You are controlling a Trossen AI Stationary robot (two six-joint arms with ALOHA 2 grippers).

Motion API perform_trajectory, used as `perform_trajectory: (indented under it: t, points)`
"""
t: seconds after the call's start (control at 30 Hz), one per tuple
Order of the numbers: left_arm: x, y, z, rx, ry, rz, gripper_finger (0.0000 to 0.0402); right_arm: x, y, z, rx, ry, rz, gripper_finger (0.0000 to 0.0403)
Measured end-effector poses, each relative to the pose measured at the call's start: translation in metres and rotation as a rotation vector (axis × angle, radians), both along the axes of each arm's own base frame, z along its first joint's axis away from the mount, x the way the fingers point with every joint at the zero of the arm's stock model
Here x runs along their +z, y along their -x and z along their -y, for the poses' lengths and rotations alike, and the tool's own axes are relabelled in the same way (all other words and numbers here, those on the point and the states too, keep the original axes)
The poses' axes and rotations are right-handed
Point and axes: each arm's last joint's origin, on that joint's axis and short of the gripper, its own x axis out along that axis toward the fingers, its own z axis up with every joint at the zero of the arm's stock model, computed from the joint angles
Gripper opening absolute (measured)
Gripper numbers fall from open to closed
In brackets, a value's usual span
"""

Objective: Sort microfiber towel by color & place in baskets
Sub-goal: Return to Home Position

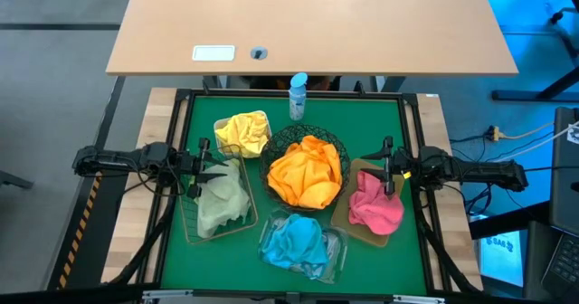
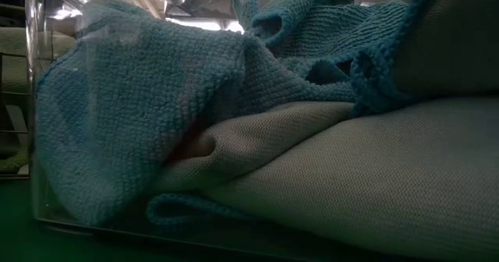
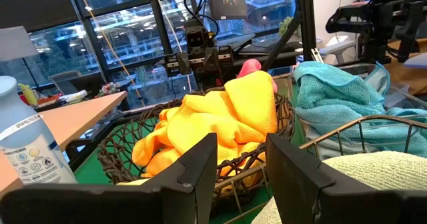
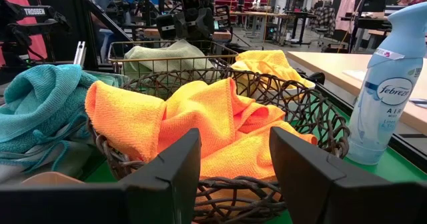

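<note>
Orange towels (image 1: 306,170) lie heaped in the round black wire bowl (image 1: 336,144) at the middle of the green mat (image 1: 380,123), rising above its rim. Beside the bowl toward the left arm, and on the side nearer the spray bottle, a yellow towel (image 1: 242,132) fills the small white tub (image 1: 218,128). Just next to the bowl on that same left side, a pale green towel (image 1: 222,198) sits crumpled in the rectangular wire basket (image 1: 192,234). On the bowl's side away from the bottle, a light blue towel (image 1: 297,241) is bunched in the clear plastic tray (image 1: 336,250); the low view shows it pressed against the tray's clear wall with a paler cloth (image 2: 351,176) under its folds. Toward the right arm, touching the bowl's edge, a pink towel (image 1: 374,204) rests on the tan tray (image 1: 348,223). The left gripper (image 1: 222,166) is held level over the wire basket's end nearest the tub, pointing at the bowl, its jaws apart with nothing between them. The right gripper (image 1: 369,166) faces it from the opposite side of the bowl, level above the tan tray's end nearer the bottle, jaws likewise spread and empty. Both arms reach straight in from the mat's sides. A Febreze spray bottle (image 1: 298,96) stands upright beyond the bowl at the mat's edge, and a wooden desk (image 1: 317,23) lies past it.
</note>
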Motion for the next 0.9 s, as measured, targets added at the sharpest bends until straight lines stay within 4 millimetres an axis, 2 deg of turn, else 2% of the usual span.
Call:
perform_trajectory:
  t: [0.4,0.9]
  points:
    - [0.0000,0.0000,-0.0001,0.002,0.000,0.000,0.0121,0.0081,0.0042,0.0000,-0.004,0.002,0.098,0.0179]
    - [0.0001,0.0000,0.0000,0.002,0.000,0.001,0.0121,0.0055,0.0041,-0.0001,0.000,0.001,0.070,0.0179]
